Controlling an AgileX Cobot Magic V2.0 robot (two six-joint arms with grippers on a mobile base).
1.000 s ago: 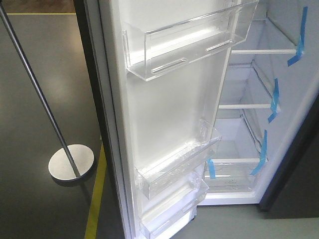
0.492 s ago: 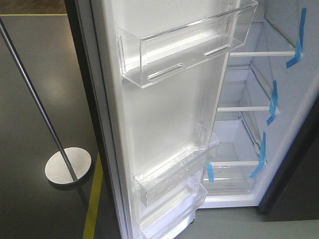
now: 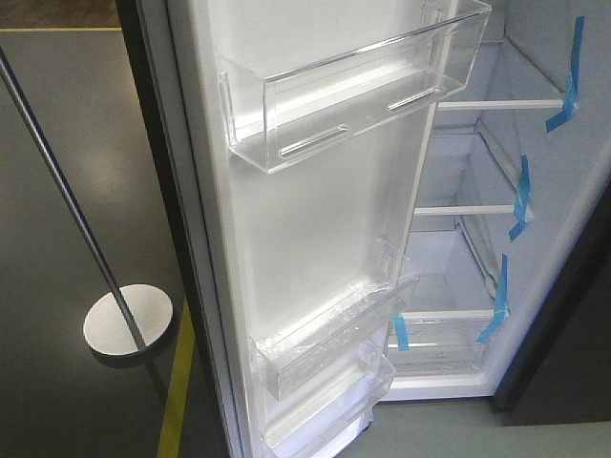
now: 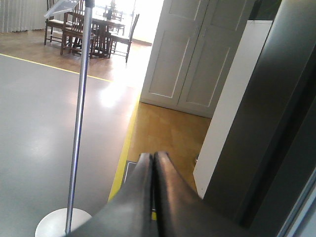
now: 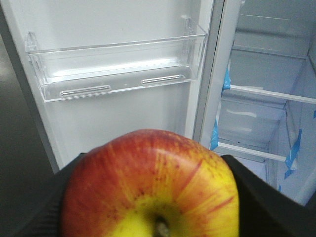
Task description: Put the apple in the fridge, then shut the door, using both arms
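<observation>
right tool (image 5: 155,205) clamps the apple (image 5: 148,168) facing the open fridge (image 5: 261,69).

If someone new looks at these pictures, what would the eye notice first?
The red and yellow apple fills the lower right wrist view, held in the right tool. In the front view the open door, white inside with clear bins, takes the middle, with blue tape on the fridge shelves to its right. A silver pole slants at the left.
</observation>
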